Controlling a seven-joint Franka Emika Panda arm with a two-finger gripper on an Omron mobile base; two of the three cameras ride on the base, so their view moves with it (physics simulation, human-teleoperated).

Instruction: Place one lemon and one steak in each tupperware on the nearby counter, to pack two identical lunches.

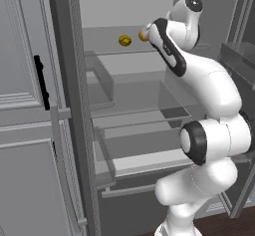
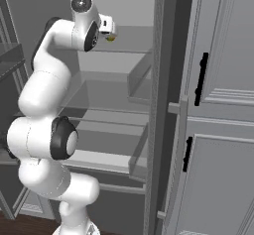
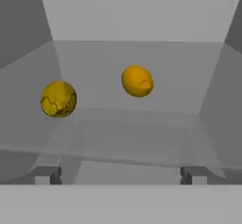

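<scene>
Two lemons lie on the top shelf of an open fridge. The dull yellow lemon (image 3: 58, 99) with dark marks sits to the left, also seen as (image 1: 125, 41). Further back and to the right lies the brighter orange-yellow lemon (image 3: 137, 81), partly hidden by my hand in the base views (image 1: 143, 36) (image 2: 110, 37). My gripper (image 3: 120, 175) is open, its fingertips (image 3: 47, 175) wide apart, short of both lemons and touching neither. Nothing is between the jaws. The steaks, the tupperwares and the counter are out of view.
The fridge has several glass shelves (image 1: 144, 115) below the top one, and grey side walls close in on both sides of my hand. Door bins (image 1: 99, 83) stand at the left. Grey panelled doors with black handles (image 2: 200, 78) flank the opening.
</scene>
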